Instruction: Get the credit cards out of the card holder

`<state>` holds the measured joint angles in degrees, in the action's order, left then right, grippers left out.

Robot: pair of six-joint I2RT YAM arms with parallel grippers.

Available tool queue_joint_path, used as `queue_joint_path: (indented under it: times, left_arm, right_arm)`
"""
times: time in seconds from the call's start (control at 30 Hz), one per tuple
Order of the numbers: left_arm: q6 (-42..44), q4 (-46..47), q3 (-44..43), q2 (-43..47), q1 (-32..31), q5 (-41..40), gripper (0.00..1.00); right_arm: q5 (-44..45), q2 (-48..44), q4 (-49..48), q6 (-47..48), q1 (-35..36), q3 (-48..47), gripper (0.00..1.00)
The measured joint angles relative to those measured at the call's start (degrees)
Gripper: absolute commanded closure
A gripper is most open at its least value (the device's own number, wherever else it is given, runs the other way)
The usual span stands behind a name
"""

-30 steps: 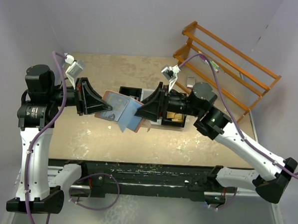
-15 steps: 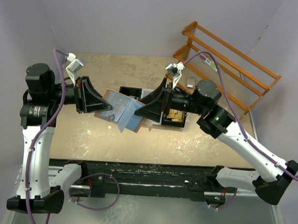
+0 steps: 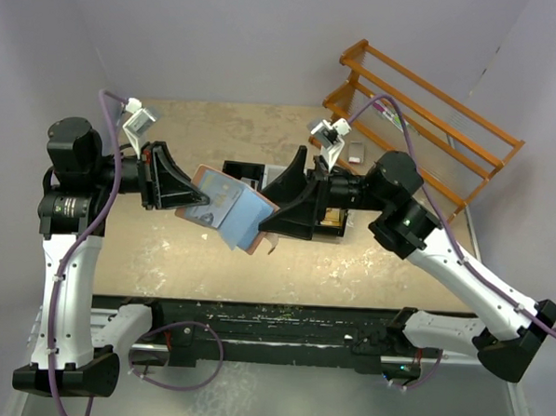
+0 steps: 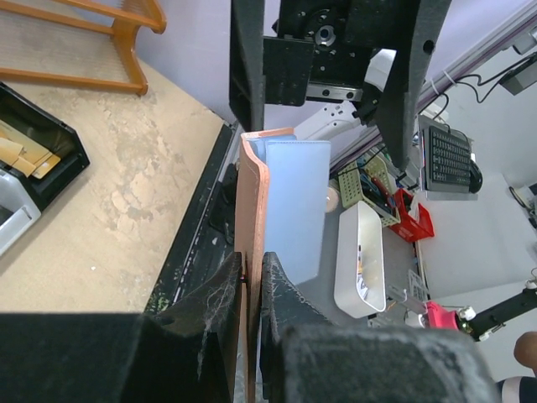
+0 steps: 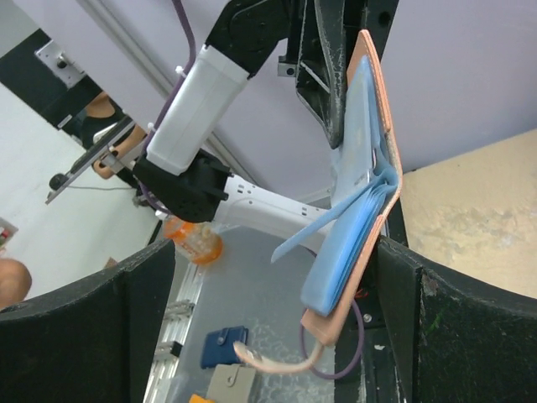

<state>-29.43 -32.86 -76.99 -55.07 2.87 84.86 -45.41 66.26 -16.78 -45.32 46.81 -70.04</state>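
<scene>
Reddish-brown card holder (image 3: 236, 215) hangs open above the tabletop (image 3: 217, 130), one flap pinched in my left tool (image 3: 202, 203); my right tool (image 3: 270, 213) gapes wide, gripping nothing.

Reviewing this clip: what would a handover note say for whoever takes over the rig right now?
Left gripper: shut on one edge of the card holder, holding it open in the air above the table.
Right gripper: open wide, one finger on either side of the holder's free flap, gripping nothing.
Cards: none in either gripper; at least one sits in the holder's clear pocket.
Done: holder lifted and opened.
Left: pull out the cards and set them down.
</scene>
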Motion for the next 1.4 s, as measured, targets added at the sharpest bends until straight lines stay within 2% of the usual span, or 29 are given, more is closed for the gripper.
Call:
queue_joint_path:
  times: [0.13, 0.23, 0.37, 0.47, 0.6, 0.73, 0.77, 0.8, 0.87, 0.97, 1.13, 1.27, 1.4]
  left_arm:
    - [-0.33, 0.83, 0.02, 0.0, 0.0, 0.02, 0.97]
    - [-1.49, 2.08, 0.04, 0.0, 0.0, 0.02, 0.97]
    - [-2.6, 3.43, 0.04, 0.02, 0.0, 0.02, 0.98]
    - [-3.17, 4.2, 0.04, 0.07, 0.0, 0.04, 0.98]
    - [-4.22, 5.38, 0.11, 0.07, 0.0, 0.04, 0.98]
    - [-4.7, 6.58, 0.52, 0.04, 0.0, 0.04, 0.97]
    - [-4.9, 6.8, 0.74, 0.02, 0.0, 0.02, 0.93]
    - [-4.98, 6.88, 0.92, 0.02, 0.0, 0.02, 0.82]
    - [-4.92, 6.97, 1.4, 0.04, 0.0, -0.04, 0.66]
    - [-1.68, 4.63, 1.9, 0.09, 0.0, -1.29, 0.56]
    - [6.32, -2.75, 1.92, -1.77, 0.0, -3.32, 0.54]
    - [9.6, -6.29, 2.03, -3.69, 0.0, -3.91, 0.53]
    - [10.67, -6.86, 3.61, -3.28, 0.0, -3.74, 0.57]
  right_arm:
    - [2.43, 0.04, 6.25, 3.02, 0.04, -3.67, 0.02]
    - [5.22, 2.8, 9.81, 5.14, 0.02, -7.87, 0.04]
    - [9.07, 6.21, 14.38, 6.69, 0.02, -9.01, 0.07]
    - [11.26, 8.26, 18.01, 7.67, 0.02, -9.03, 0.15]
    - [11.37, 8.96, 19.65, 8.55, 0.02, -9.01, 0.44]
    - [9.07, 7.48, 17.86, 8.61, 0.04, -8.37, 0.86]
    - [8.22, 6.99, 17.31, 8.61, 0.04, -8.07, 0.93]
    - [7.56, 6.38, 16.59, 8.5, 0.04, -7.67, 0.98]
    - [6.54, 5.42, 15.74, 8.11, 0.07, -7.17, 1.0]
    - [6.23, 5.01, 15.63, 7.78, 0.09, -7.1, 1.0]
    - [6.97, 6.38, 19.76, 8.5, 0.04, -8.9, 1.0]
    - [8.17, 8.5, 24.85, 9.53, 0.04, -11.43, 1.0]
    - [9.09, 10.54, 29.57, 10.47, 0.04, -13.62, 1.0]
